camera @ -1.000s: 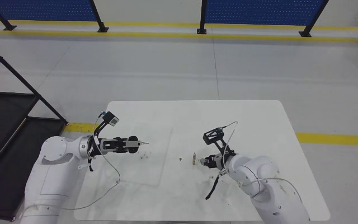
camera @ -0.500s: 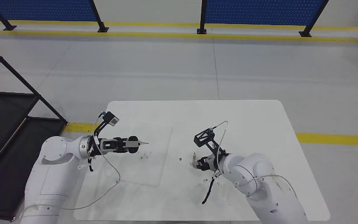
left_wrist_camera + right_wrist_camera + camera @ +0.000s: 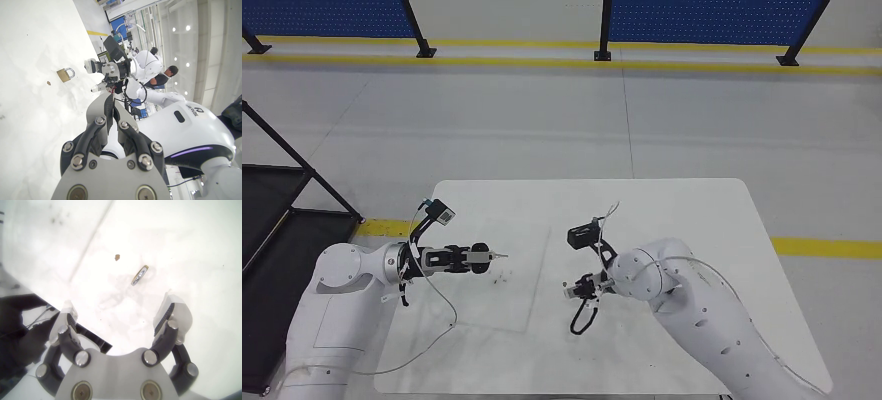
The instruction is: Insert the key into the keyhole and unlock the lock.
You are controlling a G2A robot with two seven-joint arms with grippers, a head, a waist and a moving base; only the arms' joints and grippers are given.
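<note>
While my right gripper (image 3: 119,301) hangs wide open near the brass padlock (image 3: 140,275), my left gripper (image 3: 112,97) is pinched shut on the little key (image 3: 500,256).

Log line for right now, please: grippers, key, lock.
left gripper: shut on key, apart from padlock | right gripper: open, facing padlock, no contact | padlock: on table, key not inserted
</note>
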